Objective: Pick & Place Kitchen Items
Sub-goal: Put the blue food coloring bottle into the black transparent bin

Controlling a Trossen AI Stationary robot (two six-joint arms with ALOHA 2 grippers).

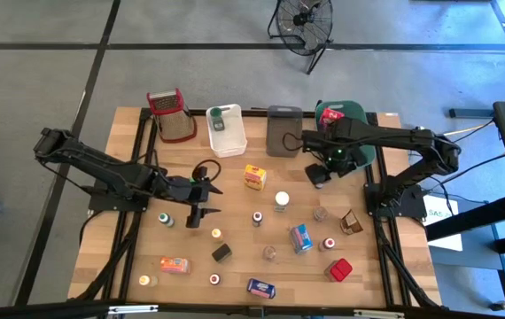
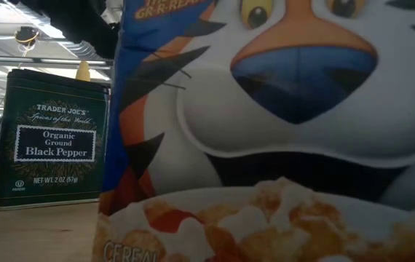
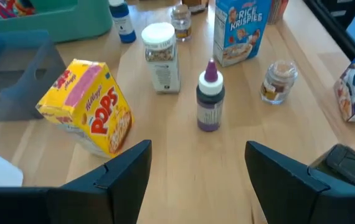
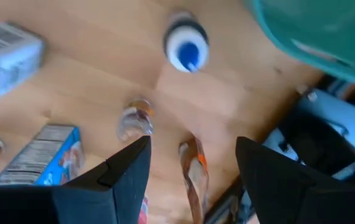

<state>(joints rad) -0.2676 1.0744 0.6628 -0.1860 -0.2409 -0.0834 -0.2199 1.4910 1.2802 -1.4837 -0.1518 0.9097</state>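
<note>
Mostly undone, by my reading: the items (image 1: 259, 218) lie scattered across the table (image 1: 128, 257), though a red box (image 1: 331, 116) sits in the far green tub (image 1: 359, 112). Left gripper (image 1: 201, 202), mid-table, and right gripper (image 1: 320, 173), near the tub, both gape empty. Small bottles, jars, bright boxes.

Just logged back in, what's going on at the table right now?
Neither arm is holding anything. The left tool is open and hovers left of centre, facing the small purple-capped bottle and the yellow Pops cereal box. The right tool is open too, above the wood beside the green plastic tub, near a blue-capped bottle. Most small boxes, jars and bottles lie scattered on the wooden table.
</note>
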